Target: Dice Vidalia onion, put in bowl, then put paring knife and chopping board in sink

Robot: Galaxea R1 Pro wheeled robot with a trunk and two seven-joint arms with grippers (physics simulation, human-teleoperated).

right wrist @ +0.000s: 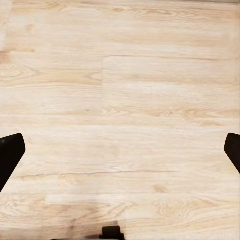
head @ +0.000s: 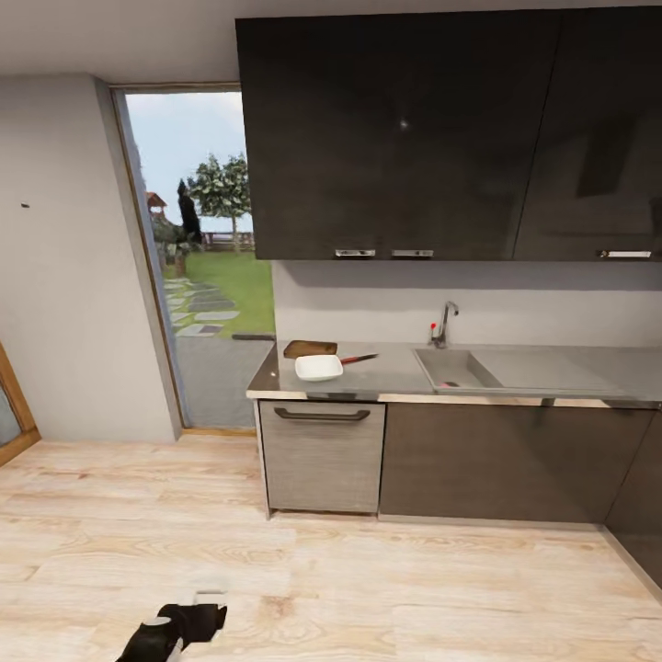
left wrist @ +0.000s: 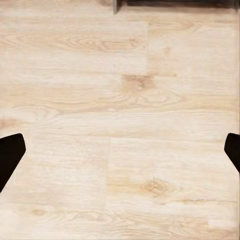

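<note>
A kitchen with a pale wooden floor (head: pixel 368 588). On the grey tabletop (head: pixel 395 372) lie the dark brown wooden chopping board (head: pixel 310 348), white square bowl (head: pixel 319 368), red-handled paring knife (head: pixel 359 359); the pinkish onion (head: pixel 449 383) sits in the steel sink (head: pixel 457 370). Nothing seems started. Both grippers' fingers are spread wide, empty.

Left arm: hung low, its dark wrist and gripper seen in the head view.
Left gripper (left wrist: pixel 120 155): fingers spread wide apart, holding nothing, pointed down.
Right gripper (right wrist: pixel 120 155): fingers likewise spread wide, holding nothing, pointed down.
Fingertips (left wrist: pixel 11 152): dark and blunt.
</note>
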